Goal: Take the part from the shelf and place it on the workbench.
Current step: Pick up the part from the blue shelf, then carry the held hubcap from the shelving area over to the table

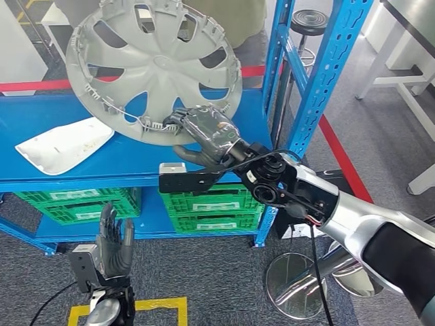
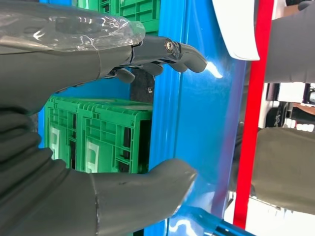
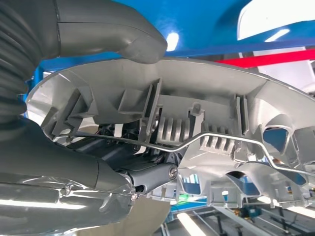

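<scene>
Round grey plastic wheel cover (image 1: 153, 68): tilted above blue metal shelf deck (image 1: 61, 115), pinched at its rim near 5 o'clock by right hand (image 1: 205, 136), thumb over one face, fingers under the ribbed side. Left hand (image 1: 113, 244): at 7 o'clock, low, fingers spread, holding nothing. Risks: single-edge grip, likely sag or slip; far rim possibly clipping blue perforated upright (image 1: 323, 75) at 2 o'clock on withdrawal; white flat panel (image 1: 64, 146) at 9 o'clock close below.
</scene>
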You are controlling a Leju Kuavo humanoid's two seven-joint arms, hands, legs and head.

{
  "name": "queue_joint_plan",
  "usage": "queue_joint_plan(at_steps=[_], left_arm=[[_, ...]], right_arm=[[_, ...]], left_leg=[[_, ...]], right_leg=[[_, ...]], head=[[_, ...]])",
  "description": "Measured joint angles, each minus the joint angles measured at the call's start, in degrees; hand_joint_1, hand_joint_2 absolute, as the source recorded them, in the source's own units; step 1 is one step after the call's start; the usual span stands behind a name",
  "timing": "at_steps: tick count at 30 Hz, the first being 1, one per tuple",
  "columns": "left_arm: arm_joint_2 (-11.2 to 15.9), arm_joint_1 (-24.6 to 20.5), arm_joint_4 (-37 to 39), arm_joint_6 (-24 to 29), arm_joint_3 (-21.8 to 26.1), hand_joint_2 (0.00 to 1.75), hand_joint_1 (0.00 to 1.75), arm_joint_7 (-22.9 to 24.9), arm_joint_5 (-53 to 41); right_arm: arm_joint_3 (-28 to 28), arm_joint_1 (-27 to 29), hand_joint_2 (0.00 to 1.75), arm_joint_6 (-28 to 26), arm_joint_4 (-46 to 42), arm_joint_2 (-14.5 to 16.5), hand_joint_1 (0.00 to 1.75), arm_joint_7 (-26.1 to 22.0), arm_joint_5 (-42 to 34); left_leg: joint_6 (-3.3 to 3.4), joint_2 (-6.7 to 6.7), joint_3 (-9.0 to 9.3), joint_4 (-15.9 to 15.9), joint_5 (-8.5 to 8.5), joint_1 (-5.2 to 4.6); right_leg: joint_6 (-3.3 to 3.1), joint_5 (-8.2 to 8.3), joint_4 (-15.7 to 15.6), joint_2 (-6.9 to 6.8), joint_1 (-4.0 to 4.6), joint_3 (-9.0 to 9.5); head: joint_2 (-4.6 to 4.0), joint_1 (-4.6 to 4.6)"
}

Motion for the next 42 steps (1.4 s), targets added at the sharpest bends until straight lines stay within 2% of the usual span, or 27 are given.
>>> queue_joint_plan(at_steps=[30,42], left_arm=[[0.2,0.3,0.0,-0.6,0.0,1.75,0.0,-0.7,0.1],[0.2,0.3,-0.2,-0.1,0.0,1.75,0.0,-0.5,-0.3]], right_arm=[[0.7,-0.2,1.75,-0.1,0.0,0.7,1.75,0.3,0.0],[0.2,0.4,1.75,-1.3,0.0,0.7,1.75,0.5,-3.0]], left_leg=[[0.0,0.01,0.0,0.0,0.0,0.0],[0.0,0.01,0.0,0.0,0.0,0.0]], right_leg=[[0.0,0.0,0.0,0.01,0.0,-0.06],[0.0,0.0,0.0,0.01,0.0,-0.06]], head=[[0.0,-0.01],[0.0,-0.01]])
